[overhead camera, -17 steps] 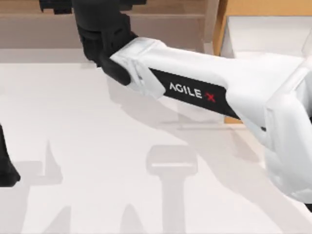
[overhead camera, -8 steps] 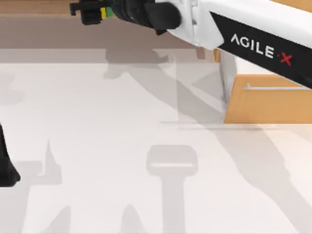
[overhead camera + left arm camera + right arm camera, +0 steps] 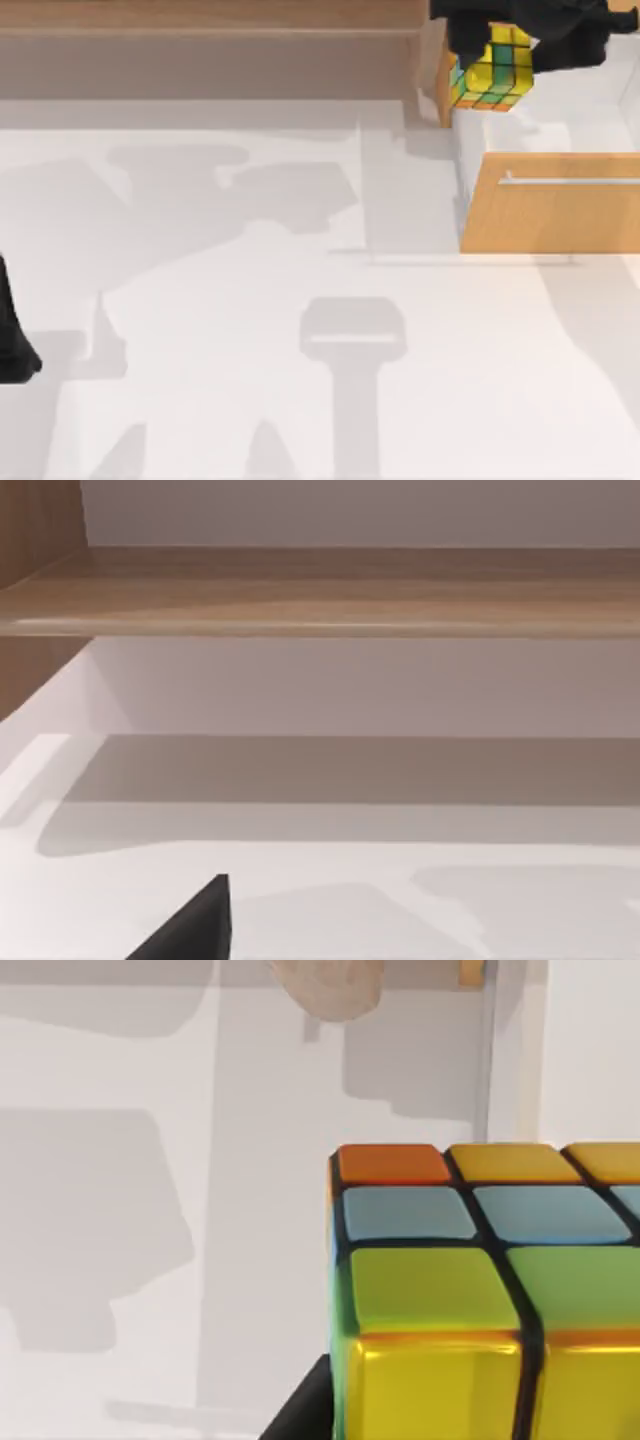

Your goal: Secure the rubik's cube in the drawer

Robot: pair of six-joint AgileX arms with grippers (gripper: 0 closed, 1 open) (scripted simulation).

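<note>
The rubik's cube (image 3: pixel 492 72), yellow, green and orange squares on dark grid lines, hangs clamped in the right gripper's (image 3: pixel 497 45) fingers above the open drawer's (image 3: pixel 550 205) white interior, at the table's (image 3: pixel 250 330) far right corner.

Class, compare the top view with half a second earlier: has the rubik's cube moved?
Yes. The rubik's cube, held by the right gripper, has travelled rightward from above the shelf to the open drawer.

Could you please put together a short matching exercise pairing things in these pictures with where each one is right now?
1. rubik's cube
2. drawer
3. shelf
4. left arm

A. parked at the table's left edge
B. pulled open at the table's right
C. brown, along the far edge
D. held by the right pincer above the open drawer's left rim

Pairs: 1-D, 2-B, 3-C, 4-A
</note>
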